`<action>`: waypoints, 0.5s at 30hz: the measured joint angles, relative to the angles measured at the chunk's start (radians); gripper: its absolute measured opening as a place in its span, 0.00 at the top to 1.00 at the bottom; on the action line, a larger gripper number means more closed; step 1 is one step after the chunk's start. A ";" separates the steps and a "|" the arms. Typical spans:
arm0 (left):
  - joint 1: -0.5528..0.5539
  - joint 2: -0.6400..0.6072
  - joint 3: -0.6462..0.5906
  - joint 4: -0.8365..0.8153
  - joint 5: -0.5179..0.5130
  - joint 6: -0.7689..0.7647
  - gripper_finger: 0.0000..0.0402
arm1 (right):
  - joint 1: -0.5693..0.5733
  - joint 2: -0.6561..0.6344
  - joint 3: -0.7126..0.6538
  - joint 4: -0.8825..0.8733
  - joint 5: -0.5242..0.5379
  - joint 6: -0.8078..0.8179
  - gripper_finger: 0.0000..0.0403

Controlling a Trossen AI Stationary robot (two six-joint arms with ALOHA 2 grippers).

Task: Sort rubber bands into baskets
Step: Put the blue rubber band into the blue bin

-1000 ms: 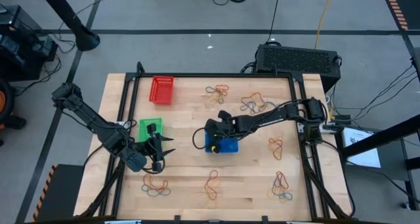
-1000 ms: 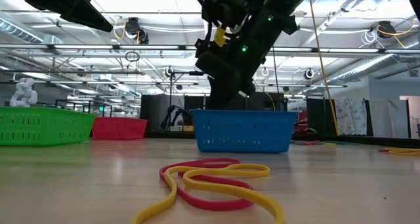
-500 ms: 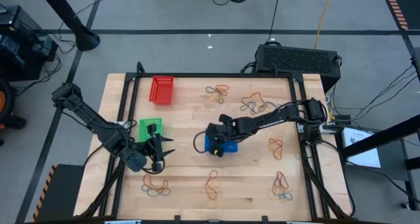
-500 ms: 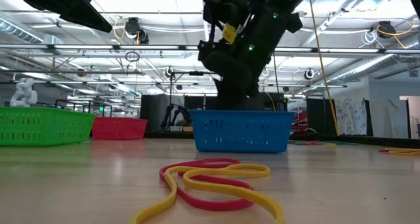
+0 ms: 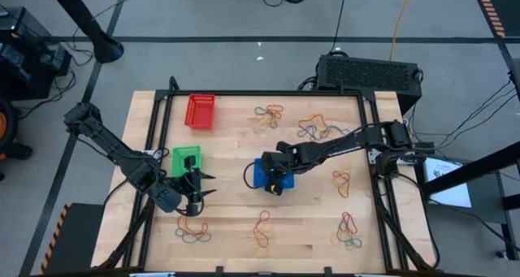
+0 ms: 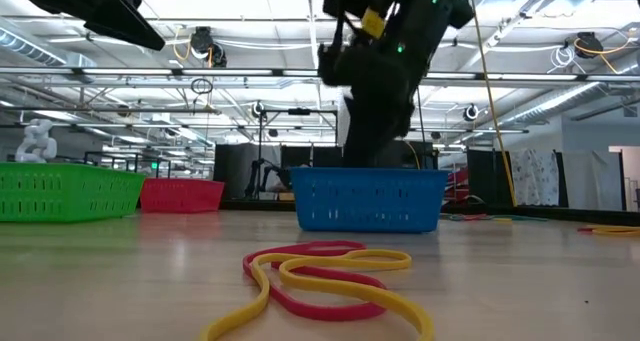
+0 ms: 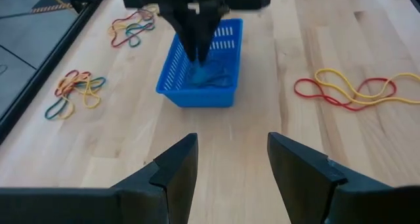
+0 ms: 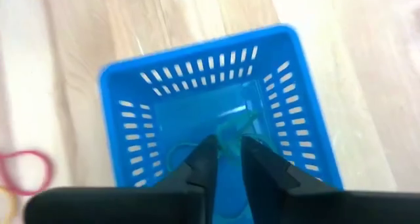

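Observation:
The blue basket [image 5: 270,176] stands mid-table and holds blue rubber bands [image 7: 211,77]. My right gripper [image 5: 275,182] points down into it; in the right wrist view its fingers [image 8: 205,159] are nearly shut, with a blue band [image 8: 235,128] at their tips. The green basket [image 5: 185,157] stands to the left and the red basket [image 5: 200,112] at the far left. My left gripper [image 5: 197,192] is open and empty just near of the green basket. Loose bands [image 6: 325,274] lie on the table toward the near edge. My right gripper is letting go of a thin blue band [image 8: 231,137] at its two fingertips, coming from above and pointing down inside the blue basket. The band trails onto the basket's floor [image 8: 177,152]. Which part of the loop was held cannot be told.
Mixed piles of bands lie at the far middle [image 5: 270,113], far right [image 5: 313,129], right [image 5: 341,182] and along the near edge [image 5: 193,228] [image 5: 262,228] [image 5: 348,231]. Bare wood [image 5: 227,188] lies between the two grippers. A black frame [image 5: 372,147] borders the table.
My right gripper has gone a little toward the table's right and near edges, starting to open.

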State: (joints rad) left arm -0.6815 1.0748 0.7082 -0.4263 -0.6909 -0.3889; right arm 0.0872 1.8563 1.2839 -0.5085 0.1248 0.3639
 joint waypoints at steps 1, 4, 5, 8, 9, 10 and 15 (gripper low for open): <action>0.000 0.000 0.000 0.000 0.006 -0.004 0.52 | 0.000 -0.014 0.000 -0.004 -0.001 0.010 0.83; 0.000 0.000 0.000 -0.002 0.033 -0.018 0.52 | 0.000 -0.060 0.000 -0.048 -0.006 0.041 0.79; 0.000 0.000 0.000 -0.002 0.039 -0.018 0.52 | 0.001 -0.076 0.000 -0.063 -0.014 0.044 0.78; 0.000 0.000 0.000 -0.004 0.041 -0.018 0.52 | 0.005 -0.117 0.000 -0.108 -0.027 0.058 0.76; 0.000 0.000 0.000 -0.005 0.041 -0.019 0.52 | 0.007 -0.130 0.000 -0.124 -0.027 0.070 0.75; 0.000 0.000 0.000 -0.006 0.047 -0.024 0.52 | 0.010 -0.143 0.000 -0.140 -0.028 0.080 0.75; 0.000 0.000 0.000 -0.005 0.143 -0.082 0.52 | 0.055 -0.189 0.000 -0.191 -0.100 0.131 0.75</action>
State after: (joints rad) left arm -0.6815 1.0752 0.7082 -0.4316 -0.5483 -0.4706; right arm 0.1422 1.6677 1.2839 -0.6995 0.0252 0.4949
